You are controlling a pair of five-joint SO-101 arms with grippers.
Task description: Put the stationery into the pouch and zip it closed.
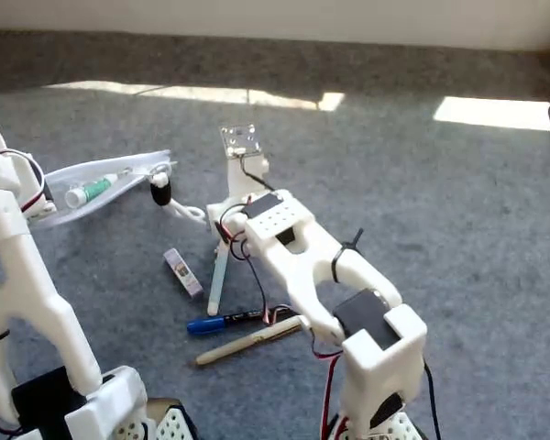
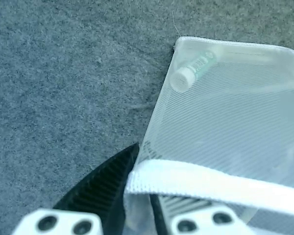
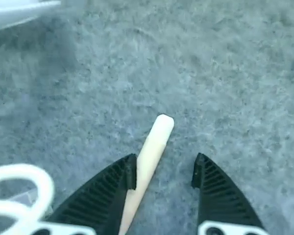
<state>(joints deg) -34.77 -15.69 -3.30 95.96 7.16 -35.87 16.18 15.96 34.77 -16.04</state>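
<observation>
The left gripper (image 2: 152, 188) pinches the edge of the pouch (image 2: 225, 112) at ten o'clock above the carpet. The right gripper (image 3: 165, 161) stands open over the pale pen (image 3: 152, 144), which lies close against one jaw. I think it should centre first, then close gently.

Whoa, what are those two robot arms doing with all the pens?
They are packing stationery into a clear pouch. The left arm's fingers pinch the pouch's edge, and a green-and-white tube lies inside. The right arm's fingers are open, with a pale pen between them on the grey carpet. A blue marker, a tan pencil and a small block lie nearby.
</observation>
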